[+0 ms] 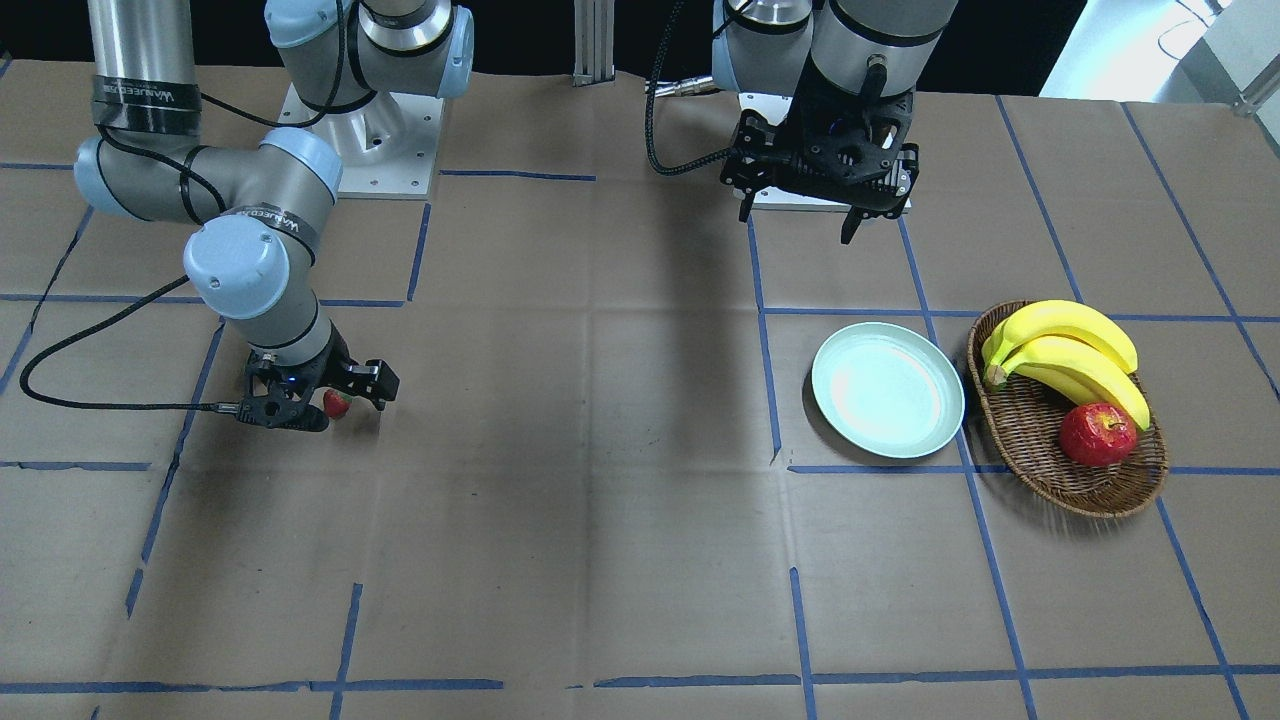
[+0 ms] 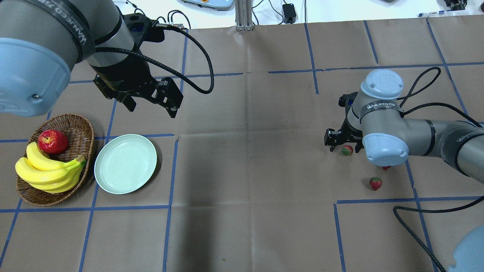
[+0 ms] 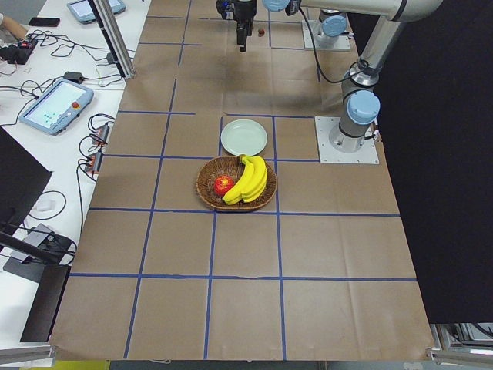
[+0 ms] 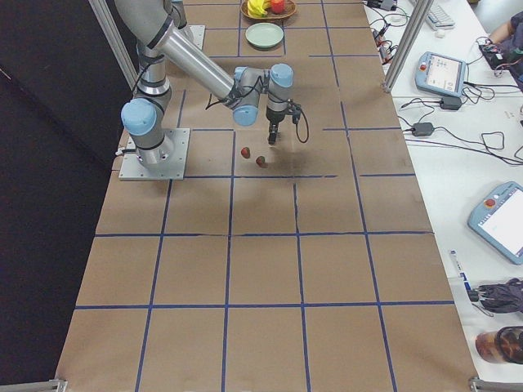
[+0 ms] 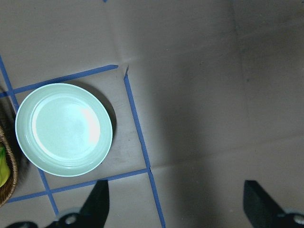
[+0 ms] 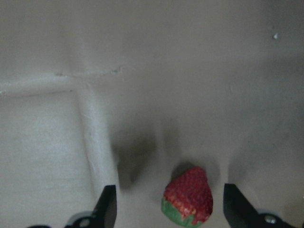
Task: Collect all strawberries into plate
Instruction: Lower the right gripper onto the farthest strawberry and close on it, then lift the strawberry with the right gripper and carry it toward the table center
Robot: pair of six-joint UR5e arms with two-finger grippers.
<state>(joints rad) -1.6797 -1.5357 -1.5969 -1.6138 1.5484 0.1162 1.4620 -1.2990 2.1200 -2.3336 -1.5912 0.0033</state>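
My right gripper (image 2: 342, 148) is low over the table, open, its fingers on either side of one strawberry (image 2: 347, 150). The right wrist view shows that berry (image 6: 188, 195) lying on the paper between the two fingertips, untouched. A second strawberry (image 2: 375, 183) lies nearer the robot. A third (image 2: 385, 167) peeks out from under the right arm's wrist. The pale green plate (image 2: 125, 163) is empty, far across the table. My left gripper (image 2: 153, 110) hangs open and empty above the table behind the plate, which shows in the left wrist view (image 5: 64, 129).
A brown wicker basket (image 2: 81, 132) with bananas (image 2: 49, 172) and a red apple (image 2: 53, 141) stands right beside the plate. Blue tape lines cross the brown paper. The right arm's black cable (image 2: 416, 211) trails over the table near the berries.
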